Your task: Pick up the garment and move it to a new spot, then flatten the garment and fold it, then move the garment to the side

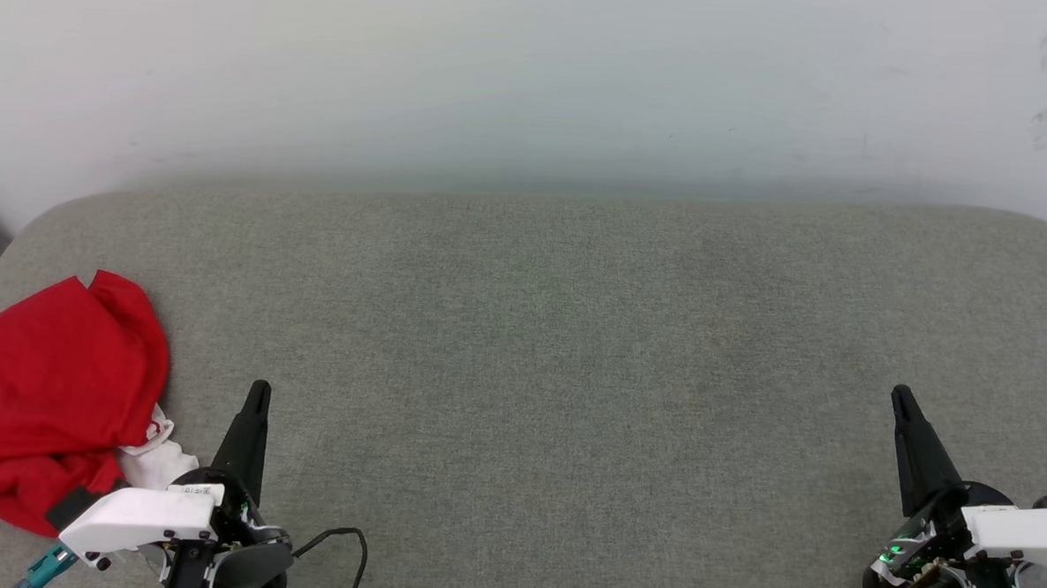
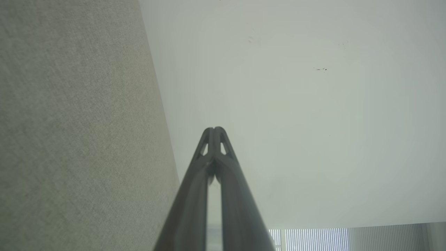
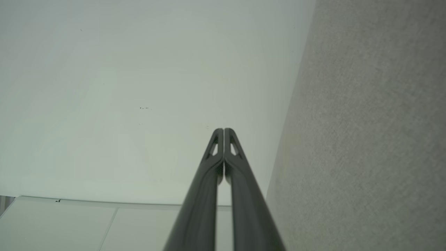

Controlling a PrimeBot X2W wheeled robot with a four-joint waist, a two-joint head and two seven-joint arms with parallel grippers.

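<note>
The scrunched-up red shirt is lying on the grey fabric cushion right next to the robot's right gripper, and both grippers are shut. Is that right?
Almost. The scrunched-up red shirt lies on the grey fabric cushion next to the left gripper, not the right gripper, as the head view shows. Both grippers are shut, as you said.

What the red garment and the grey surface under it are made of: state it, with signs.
Red garment: soft cloth, probably a knit, matte; it lies crumpled in loose folds. Grey surface: woven upholstery fabric, matte, likely over padding; a fine flecked weave shows, and the corners are rounded.
</note>
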